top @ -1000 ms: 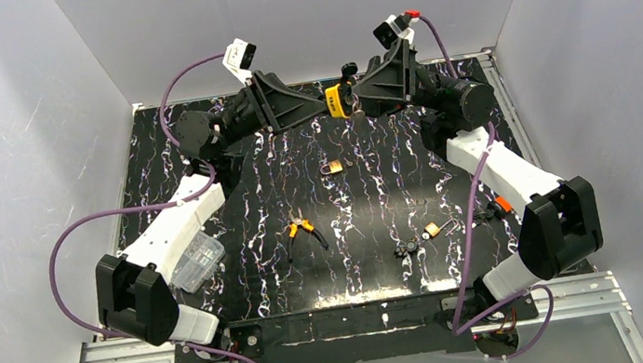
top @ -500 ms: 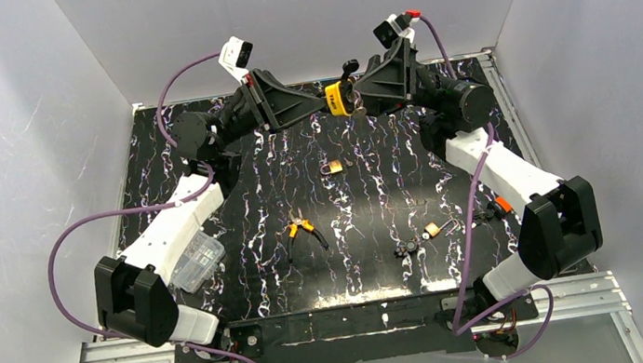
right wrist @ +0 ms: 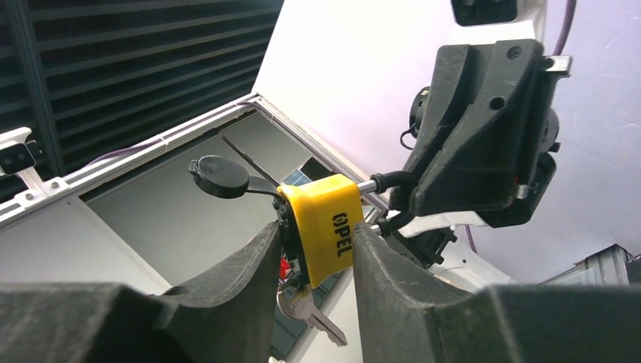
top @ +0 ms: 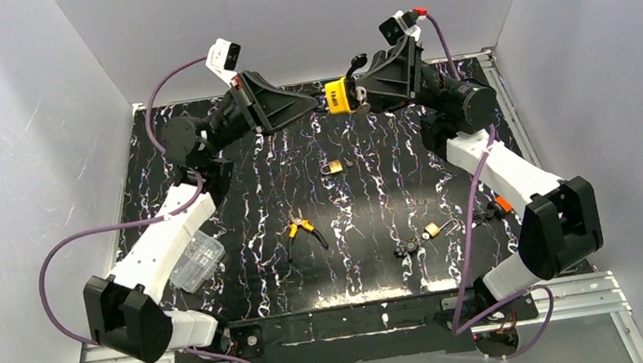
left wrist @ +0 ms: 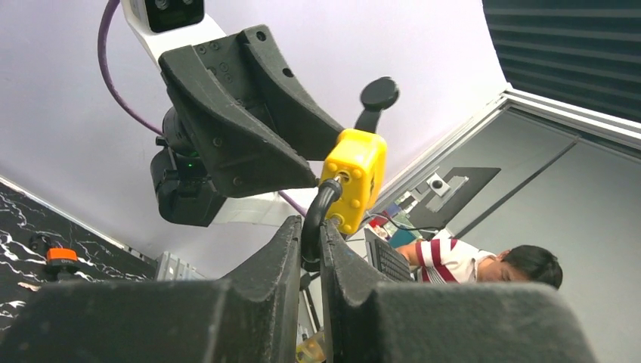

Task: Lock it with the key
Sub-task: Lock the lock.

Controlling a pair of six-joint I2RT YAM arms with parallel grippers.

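Note:
A yellow padlock [top: 341, 97] hangs in the air above the table's back edge, held between both grippers. My left gripper [top: 319, 102] is shut on its black shackle [left wrist: 312, 227], with the yellow body [left wrist: 355, 178] just past the fingertips. My right gripper [top: 361, 94] is closing on the yellow body [right wrist: 325, 227], which is marked OPEL. A silver key [right wrist: 314, 314] hangs under the body between the right fingers. A black round cap on a strap [right wrist: 219, 176] sticks out from the lock.
On the black marbled table [top: 246, 276] lie a small brass padlock [top: 331, 168], orange-handled pliers [top: 304, 231], a second brass padlock [top: 434, 229], a dark key bunch [top: 409, 248], a clear plastic box [top: 195, 259] at the left and an orange-black item [top: 498, 207] at the right.
The left arm has swung leftward and its wrist has risen. The right wrist has barely moved. The padlock has lifted a little and stays between both grippers.

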